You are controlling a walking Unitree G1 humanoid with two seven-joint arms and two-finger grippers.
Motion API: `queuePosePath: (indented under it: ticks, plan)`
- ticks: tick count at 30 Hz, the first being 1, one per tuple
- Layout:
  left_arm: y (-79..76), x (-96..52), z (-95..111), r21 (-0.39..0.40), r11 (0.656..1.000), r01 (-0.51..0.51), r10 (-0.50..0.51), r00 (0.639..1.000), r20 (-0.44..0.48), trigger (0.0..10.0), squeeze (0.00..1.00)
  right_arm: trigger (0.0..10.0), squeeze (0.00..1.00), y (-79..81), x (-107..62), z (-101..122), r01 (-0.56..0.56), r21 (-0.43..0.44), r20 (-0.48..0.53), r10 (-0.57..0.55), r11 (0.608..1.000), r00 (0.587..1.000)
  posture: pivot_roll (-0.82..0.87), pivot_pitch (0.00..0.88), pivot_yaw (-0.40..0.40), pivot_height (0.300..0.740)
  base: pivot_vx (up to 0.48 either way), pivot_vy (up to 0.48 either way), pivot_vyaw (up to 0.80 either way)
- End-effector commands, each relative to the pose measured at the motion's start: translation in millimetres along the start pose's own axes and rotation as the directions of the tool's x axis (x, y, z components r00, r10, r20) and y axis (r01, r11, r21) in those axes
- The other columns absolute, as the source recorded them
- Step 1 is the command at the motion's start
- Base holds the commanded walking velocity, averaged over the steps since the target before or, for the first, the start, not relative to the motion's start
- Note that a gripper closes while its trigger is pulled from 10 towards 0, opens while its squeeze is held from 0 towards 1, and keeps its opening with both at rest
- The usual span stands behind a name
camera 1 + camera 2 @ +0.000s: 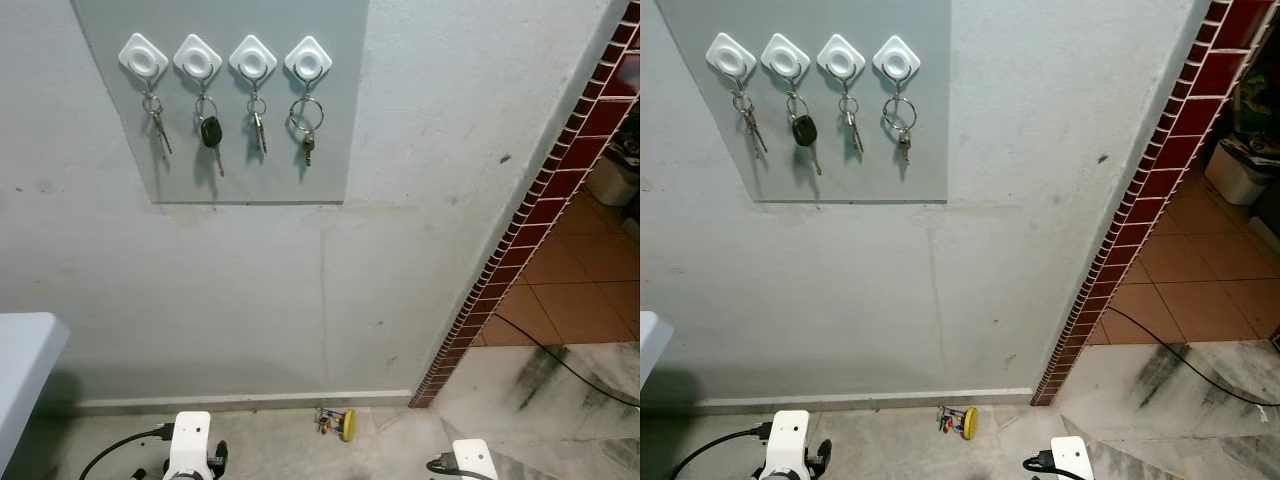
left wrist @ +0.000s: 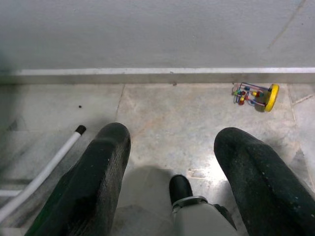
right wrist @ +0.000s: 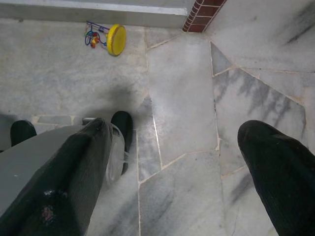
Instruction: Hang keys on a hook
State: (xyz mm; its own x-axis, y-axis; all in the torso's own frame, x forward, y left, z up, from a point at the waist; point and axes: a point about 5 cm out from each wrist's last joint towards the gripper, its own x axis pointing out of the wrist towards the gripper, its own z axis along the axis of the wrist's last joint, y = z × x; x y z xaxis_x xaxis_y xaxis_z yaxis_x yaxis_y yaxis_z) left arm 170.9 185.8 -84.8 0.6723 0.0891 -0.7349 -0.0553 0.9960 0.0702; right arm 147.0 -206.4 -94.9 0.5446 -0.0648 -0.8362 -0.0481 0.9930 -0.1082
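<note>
A grey panel on the wall carries a row of white hooks. A set of keys hangs from each: plain keys at the far left, a black-headed key, another small set, and a large ring with a key at the right. Both arms hang low, far below the panel. In the left wrist view my left gripper is open over the floor with nothing between its fingers. My right gripper is likewise open and holds nothing.
A small toy with a yellow wheel lies on the floor by the skirting. A red brick-tiled wall edge runs down the right. A black cable crosses the marble floor. A white surface juts in at the left.
</note>
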Motion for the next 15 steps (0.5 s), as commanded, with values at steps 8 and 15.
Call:
queuePosePath:
  ticks: [8, 15]
  plan:
    - [2.0, -0.1, -0.5, -0.009, 1.0, -0.002, 0.002, 1.0, -0.005, 10.0, 0.0, 10.0, 0.0, 0.3, 0.2, 1.5, -0.002, 0.009, 0.009, 0.002, 1.0, 1.0, -0.1, 0.046, 0.014, 0.74, 0.0, -0.48, 0.0]
    - [2.4, -0.3, -1.2, -0.021, 1.0, -0.005, 0.005, 1.0, -0.007, 10.0, 0.0, 10.0, 0.0, -0.6, -0.1, 0.5, -0.003, 0.023, 0.007, 0.003, 1.0, 1.0, -0.1, 0.048, 0.009, 0.74, 0.0, -0.48, 0.0]
